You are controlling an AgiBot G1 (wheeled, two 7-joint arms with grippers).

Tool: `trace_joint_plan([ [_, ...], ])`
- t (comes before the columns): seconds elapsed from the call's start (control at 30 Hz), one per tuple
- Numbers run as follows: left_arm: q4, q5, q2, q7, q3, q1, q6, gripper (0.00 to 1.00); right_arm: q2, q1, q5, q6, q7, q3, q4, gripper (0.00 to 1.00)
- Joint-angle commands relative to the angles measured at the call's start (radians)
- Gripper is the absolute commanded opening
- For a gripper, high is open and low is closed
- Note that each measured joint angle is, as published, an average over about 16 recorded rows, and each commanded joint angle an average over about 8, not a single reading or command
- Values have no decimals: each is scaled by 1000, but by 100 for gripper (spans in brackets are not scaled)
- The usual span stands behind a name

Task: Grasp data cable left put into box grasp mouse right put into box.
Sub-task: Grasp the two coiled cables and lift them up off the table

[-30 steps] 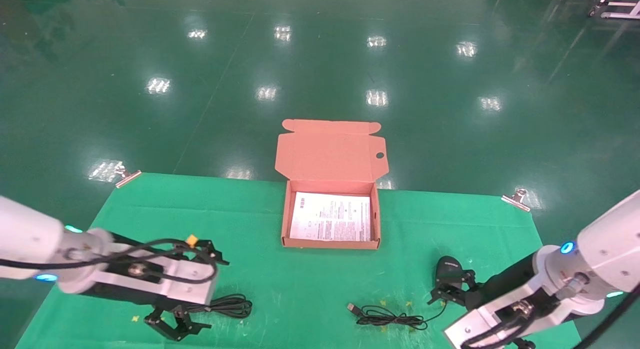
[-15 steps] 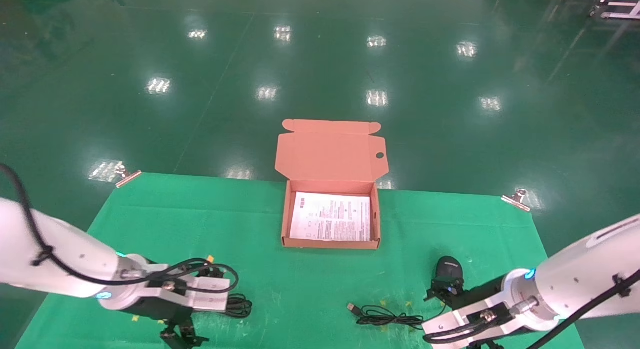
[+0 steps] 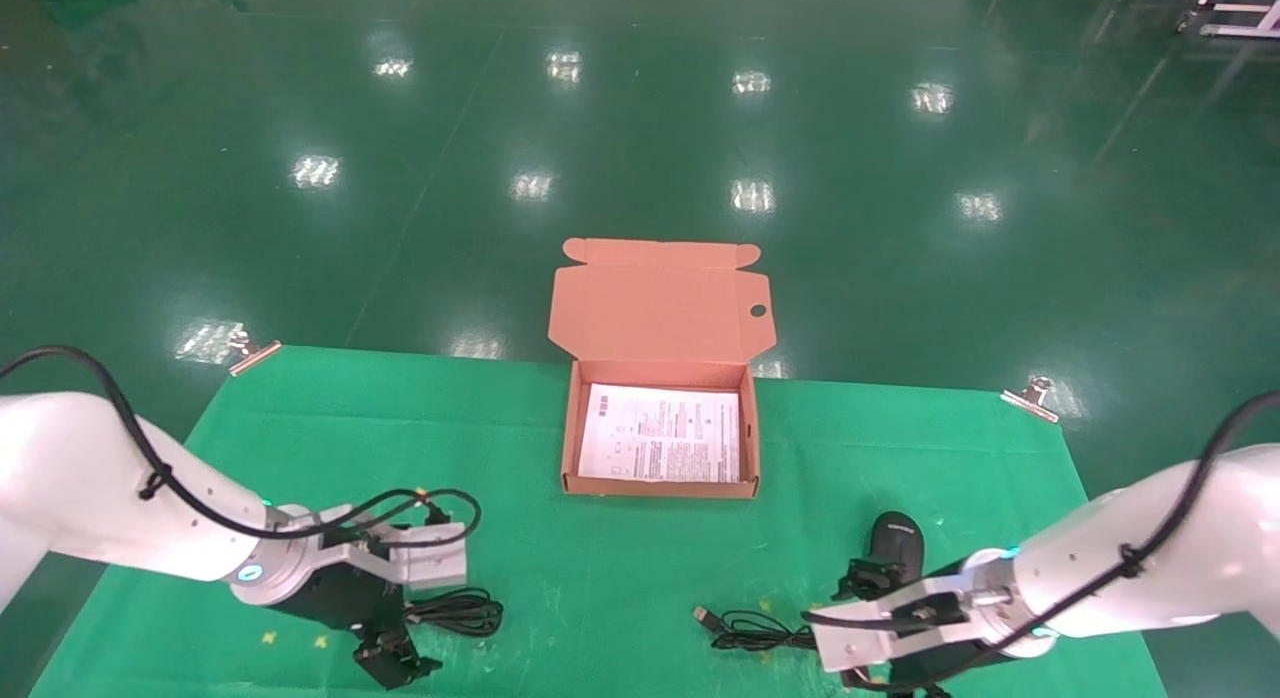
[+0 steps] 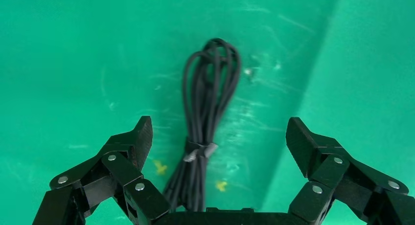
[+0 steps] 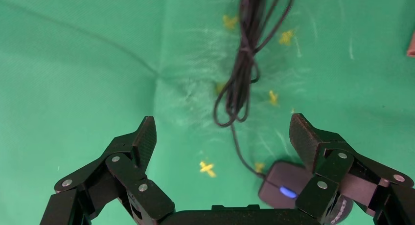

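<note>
The data cable [image 3: 455,611] lies coiled on the green cloth at the front left. My left gripper [image 4: 219,139] hovers open just over it, and the coil [image 4: 208,102] runs between the two fingers without touching them. The black mouse [image 3: 895,538] sits at the front right with its blue wheel lit, also seen in the right wrist view [image 5: 286,186]. Its cord [image 3: 760,633] trails left to a USB plug. My right gripper [image 5: 222,137] is open above the cloth, with the mouse close to one finger. The box [image 3: 660,488] stands open at the cloth's far middle with a white sheet inside.
The green cloth [image 3: 400,448] is held by metal clips at its far corners [image 3: 255,353] [image 3: 1030,396]. The box lid [image 3: 660,303] hangs back over the far edge. Small yellow marks dot the cloth near the cable and cord. Shiny green floor lies beyond.
Both arms have swung down and inward. The left gripper has come over the coiled cable and the right gripper over the cloth beside the mouse. The cable, mouse and box have not moved.
</note>
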Motion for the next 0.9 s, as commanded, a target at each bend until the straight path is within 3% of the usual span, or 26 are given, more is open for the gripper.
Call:
trace_joint_plan([
  [0.03, 51, -5, 14, 4, -6, -8, -16, 100, -19, -2, 5, 14, -6, 2, -42, 100],
  [0.3, 191, -8, 49, 67, -7, -24, -56, 100, -86, -6, 26, 50, -63, 8, -176, 100],
  [0.33, 207, -8, 51, 74, -7, -26, -61, 92, -94, -5, 28, 53, -70, 9, -192, 100],
  [0.37, 223, -7, 53, 82, -7, -28, -67, 80, -102, -5, 29, 57, -77, 9, -209, 94],
  [0.57, 291, -7, 61, 112, -11, -38, -97, 5, -138, -1, 36, 70, -103, 11, -289, 19],
  [0.63, 304, -9, 61, 117, -13, -40, -102, 0, -143, 0, 37, 73, -108, 11, -303, 0],
  [0.9, 306, -13, 61, 118, -15, -42, -103, 0, -145, 0, 39, 74, -109, 12, -306, 0],
])
